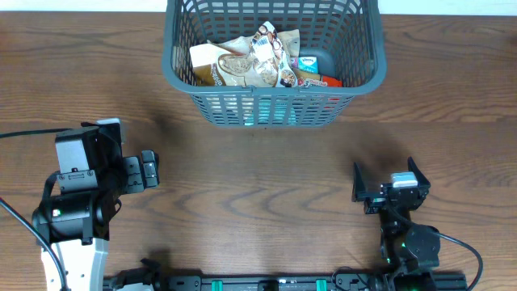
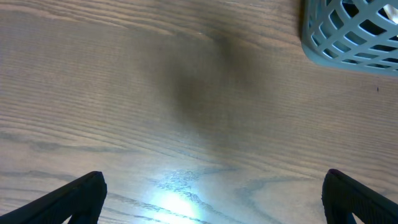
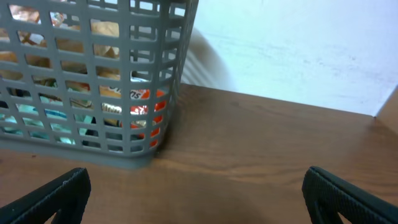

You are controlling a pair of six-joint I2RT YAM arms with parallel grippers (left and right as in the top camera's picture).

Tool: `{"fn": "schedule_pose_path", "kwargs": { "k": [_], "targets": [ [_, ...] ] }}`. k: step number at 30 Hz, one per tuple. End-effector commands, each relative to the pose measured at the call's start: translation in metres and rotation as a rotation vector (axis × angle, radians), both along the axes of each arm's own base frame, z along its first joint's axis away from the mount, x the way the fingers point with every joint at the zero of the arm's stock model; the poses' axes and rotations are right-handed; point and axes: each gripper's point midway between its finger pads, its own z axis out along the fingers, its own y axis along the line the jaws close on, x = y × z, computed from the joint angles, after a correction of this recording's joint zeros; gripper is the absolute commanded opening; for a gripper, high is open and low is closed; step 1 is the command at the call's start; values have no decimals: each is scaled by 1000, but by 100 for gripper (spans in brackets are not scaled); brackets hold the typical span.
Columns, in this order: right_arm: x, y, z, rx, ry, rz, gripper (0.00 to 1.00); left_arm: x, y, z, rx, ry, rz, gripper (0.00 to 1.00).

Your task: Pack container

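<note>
The container (image 1: 266,107), a grey-blue slotted basket, stands at the far middle of the wooden table. Several snack packets (image 1: 250,61) lie inside it. My left gripper (image 1: 152,170) is at the near left, pointing right, open and empty. In the left wrist view the left gripper (image 2: 214,193) spans bare wood, with a corner of the container (image 2: 348,37) at the top right. My right gripper (image 1: 388,174) sits at the near right, open with nothing in it. In the right wrist view the right gripper (image 3: 196,186) faces the container (image 3: 124,152), whose packets show through the lattice.
A pale wall (image 3: 298,50) rises behind the table's far edge. Bare wooden tabletop (image 1: 258,186) lies between the two arms and in front of the basket. Cables (image 1: 24,133) run at the left.
</note>
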Motion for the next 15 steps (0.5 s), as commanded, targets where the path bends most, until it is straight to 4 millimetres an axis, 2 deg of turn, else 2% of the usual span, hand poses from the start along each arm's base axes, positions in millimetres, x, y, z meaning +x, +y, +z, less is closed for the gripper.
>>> {"fn": "schedule_pose_path", "kwargs": {
  "k": [1,11,15],
  "targets": [
    [0,2,-5,17,4,4,99,0,-1,2,-9,-9,3,99],
    [0,4,-7,22,13,31,99,0,-1,2,-9,-9,3,99],
    [0,-1,-7,35,14,9,99,0,-1,2,-9,-9,3,99]
  ]
}}
